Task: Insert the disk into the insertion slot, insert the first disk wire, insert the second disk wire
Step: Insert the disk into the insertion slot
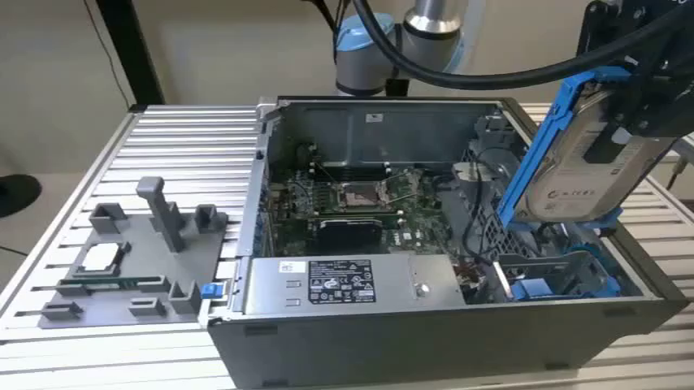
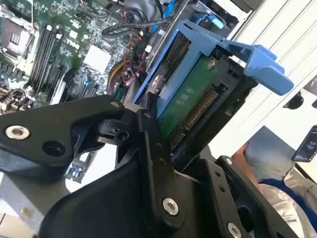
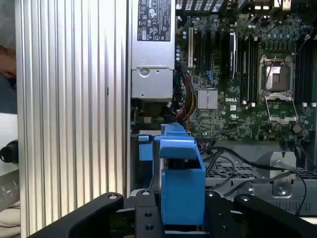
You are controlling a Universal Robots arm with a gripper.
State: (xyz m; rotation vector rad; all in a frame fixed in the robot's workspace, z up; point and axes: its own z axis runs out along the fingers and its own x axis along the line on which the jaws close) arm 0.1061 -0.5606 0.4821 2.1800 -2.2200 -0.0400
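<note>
My gripper is shut on the disk, a silver drive with a white label in a bright blue carrier. It hangs tilted, nearly on edge, above the open computer case on the exterior view's right. The insertion slot, a bay with blue rails and perforated grey walls, lies below the disk in the case's near right corner. In the second wrist view the disk's green circuit side faces the camera between the black fingers. The first wrist view looks along the blue carrier towards the slot's blue rail. Dark cables lie beside the bay.
A grey labelled power-supply box lines the case's front, with the motherboard behind it. A grey fixture tray with small parts sits on the slatted metal table at the exterior view's left. A person stands beside the table.
</note>
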